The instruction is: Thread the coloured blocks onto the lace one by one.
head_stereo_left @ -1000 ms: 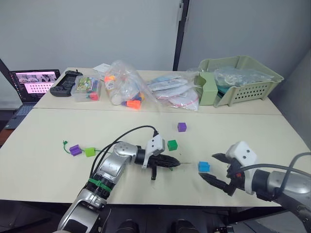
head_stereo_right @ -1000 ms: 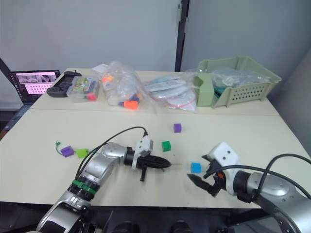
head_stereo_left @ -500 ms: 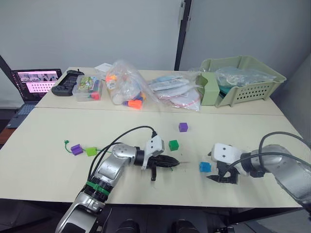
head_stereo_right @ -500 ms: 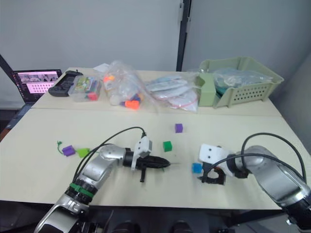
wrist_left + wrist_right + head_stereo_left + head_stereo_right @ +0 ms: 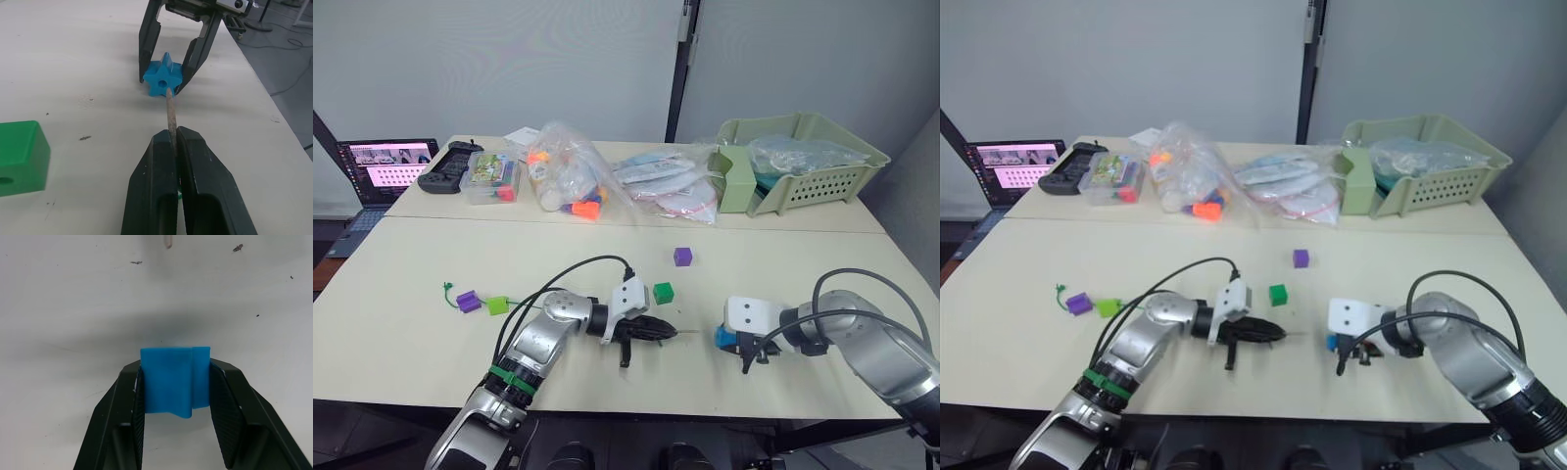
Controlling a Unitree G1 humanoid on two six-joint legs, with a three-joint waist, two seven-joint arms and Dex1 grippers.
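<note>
My left gripper (image 5: 172, 134) is shut on the lace's pale stiff tip (image 5: 169, 105), which sticks out toward the blue block (image 5: 163, 82). My right gripper (image 5: 175, 363) is shut on that blue block (image 5: 724, 337), one finger on each side, low at the table. The tip ends just short of the block's hole. The green lace (image 5: 521, 303) runs left from my left gripper (image 5: 661, 331) to its knotted end. A purple block (image 5: 466, 301) and a lime block (image 5: 497, 305) sit on it there. A dark green block (image 5: 663, 292) and another purple block (image 5: 682, 256) lie loose on the table.
Along the far side of the table stand a laptop (image 5: 382, 166), a black controller (image 5: 445, 180), a clear box (image 5: 489, 178), clear bags of toy pieces (image 5: 566, 181) and a pale green basket (image 5: 798, 162). The table's front edge is close below both grippers.
My right gripper has swung left to the blue block and gone from wide open to shut on it. The left gripper has held still with the lace tip.
</note>
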